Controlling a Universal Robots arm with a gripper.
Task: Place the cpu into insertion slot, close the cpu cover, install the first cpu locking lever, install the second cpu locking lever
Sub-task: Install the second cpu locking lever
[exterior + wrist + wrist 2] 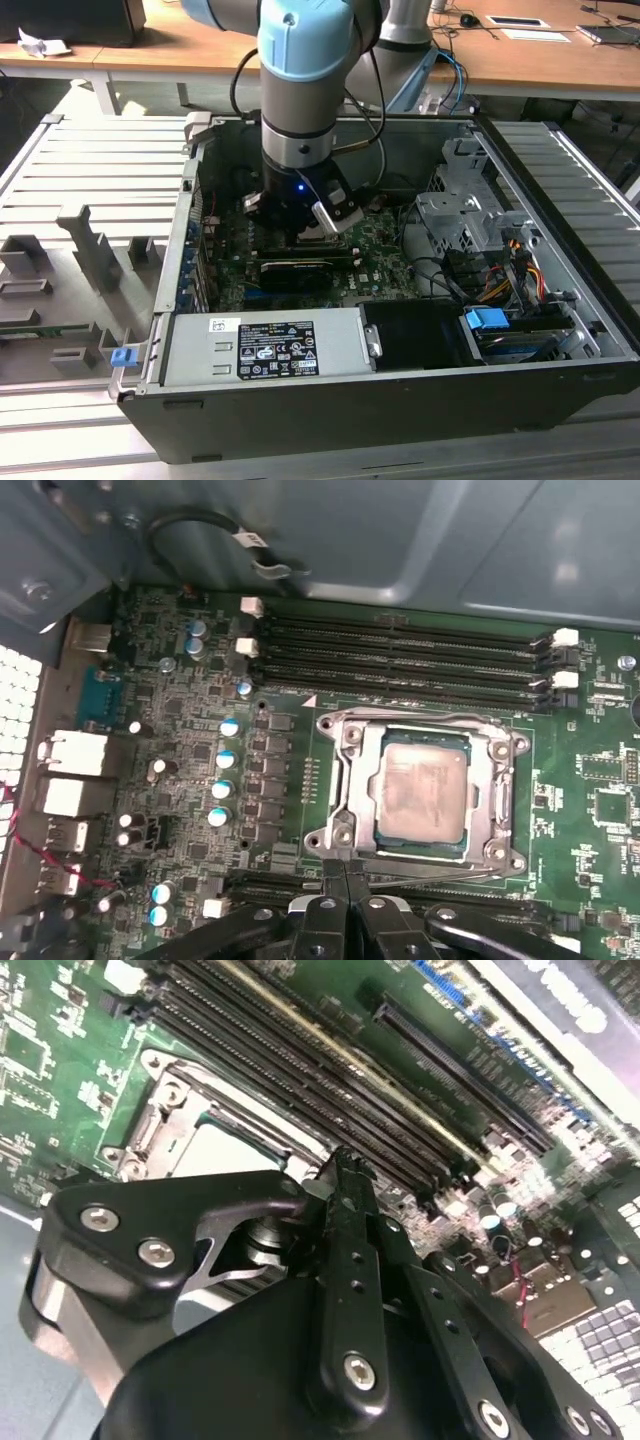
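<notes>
Hovering just at the socket's edge, the hand (345, 880) has its fingers pressed together, pinching nothing. Straight ahead of the fingertips the chip (422, 798) lies flat in the socket (352, 785), silver face up, with the cover (497, 795) down around it.

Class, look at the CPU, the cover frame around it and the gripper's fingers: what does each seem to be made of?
The cpu: brushed silvery metal face, dull sheen. The cpu cover: thin stamped metal, likely steel, with bright glinting edges. The gripper fingers: matte black, bolted links; painted metal or hard plastic, unclear which.
</notes>
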